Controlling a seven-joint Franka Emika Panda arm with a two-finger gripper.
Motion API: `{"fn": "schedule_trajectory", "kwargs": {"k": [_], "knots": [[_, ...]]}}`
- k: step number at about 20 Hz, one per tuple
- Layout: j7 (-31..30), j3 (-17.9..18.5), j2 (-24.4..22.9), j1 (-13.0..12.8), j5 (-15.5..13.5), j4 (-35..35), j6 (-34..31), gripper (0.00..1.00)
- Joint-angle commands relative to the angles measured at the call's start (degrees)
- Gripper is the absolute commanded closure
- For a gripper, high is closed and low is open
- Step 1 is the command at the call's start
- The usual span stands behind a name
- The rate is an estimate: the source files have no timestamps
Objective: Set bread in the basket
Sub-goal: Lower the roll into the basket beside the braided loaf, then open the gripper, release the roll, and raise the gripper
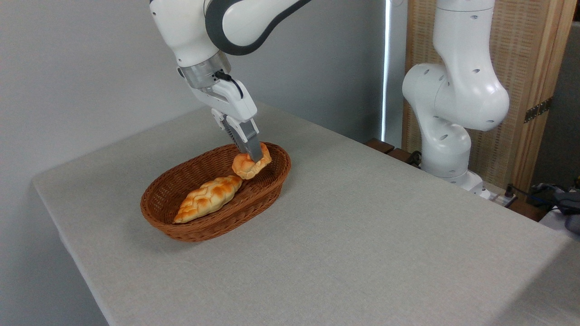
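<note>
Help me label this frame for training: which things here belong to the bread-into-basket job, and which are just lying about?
Belongs to the job:
- small knotted bun, pinched in the claw over the basket's far end
- wicker basket

Just there:
- braided loaf, already lying in the basket
- cables and dark gear off the table's right edge
- wooden screen behind the arm's base

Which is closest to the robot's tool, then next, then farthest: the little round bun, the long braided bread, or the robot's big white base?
1. Little round bun: in the tool, over the basket's right end.
2. Long braided bread: lying in the basket, lower left.
3. White base: far right, past the table's edge.
</note>
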Motion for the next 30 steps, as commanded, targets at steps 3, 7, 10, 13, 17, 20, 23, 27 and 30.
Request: {"fn": "schedule_trajectory", "kwargs": {"k": [3, 7, 10, 13, 17, 20, 23, 27, 30], "knots": [[-0.7, 0.2, -0.7, -0.3, -0.7, -1.0, 0.3, 0.13], [-1.1, 0.3, -0.7, -0.3, -0.7, -1.0, 0.3, 0.00], [-1.2, 0.3, -0.7, -0.3, -0.6, -1.0, 0.3, 0.00], [-1.2, 0.4, -0.8, -0.2, -0.6, -0.8, 0.3, 0.00], [-1.1, 0.5, -1.1, -0.2, -0.4, -0.6, 0.3, 0.00], [-0.9, 0.9, -1.2, -0.2, -0.2, -0.2, 0.3, 0.00], [-0.8, 1.5, -1.3, 0.6, 1.0, 2.9, 0.2, 0.00], [-0.6, 6.4, -0.5, 0.6, 3.8, 10.1, 0.0, 0.00], [-0.1, 11.1, 0.3, 0.6, 3.9, 14.5, 0.0, 0.00]]}}
